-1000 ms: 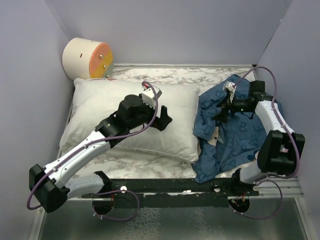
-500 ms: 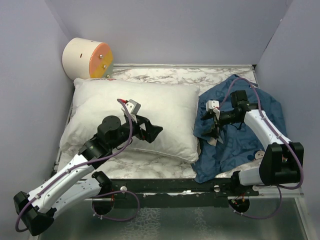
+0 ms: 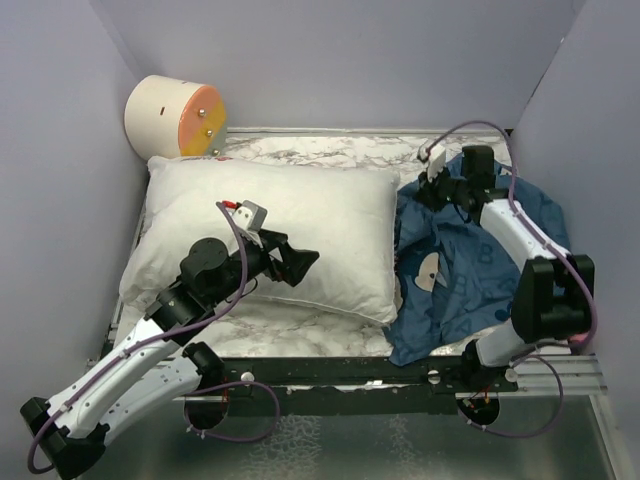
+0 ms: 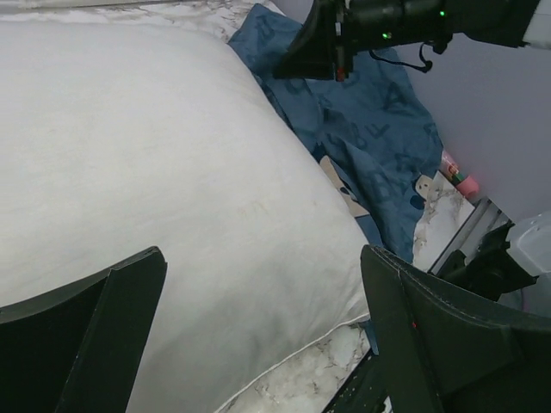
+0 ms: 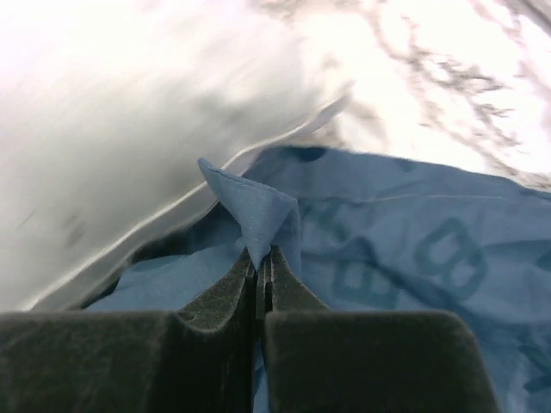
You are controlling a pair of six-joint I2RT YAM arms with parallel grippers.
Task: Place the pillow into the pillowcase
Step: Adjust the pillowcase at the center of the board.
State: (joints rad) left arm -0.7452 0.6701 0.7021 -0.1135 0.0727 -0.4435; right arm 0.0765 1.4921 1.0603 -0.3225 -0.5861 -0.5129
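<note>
Left fingers (image 3: 296,262) gape wide over the pillow (image 3: 300,215), holding nothing; the right fingers (image 5: 260,258) are pinched tight on a fold of the case (image 3: 470,270) at its 11 o'clock edge. To open the mouth cleanly, I'd lift that fold slowly without letting it slip. The pillow lies at 9 o'clock of the case on the bench (image 3: 330,150), long axis running 9 to 3.

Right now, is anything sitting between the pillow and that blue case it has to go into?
Nothing visible does. The pillow lies right beside the pillowcase, their edges meeting. The case lies crumpled, its opening not visibly spread; the right gripper pinches a fold.
</note>
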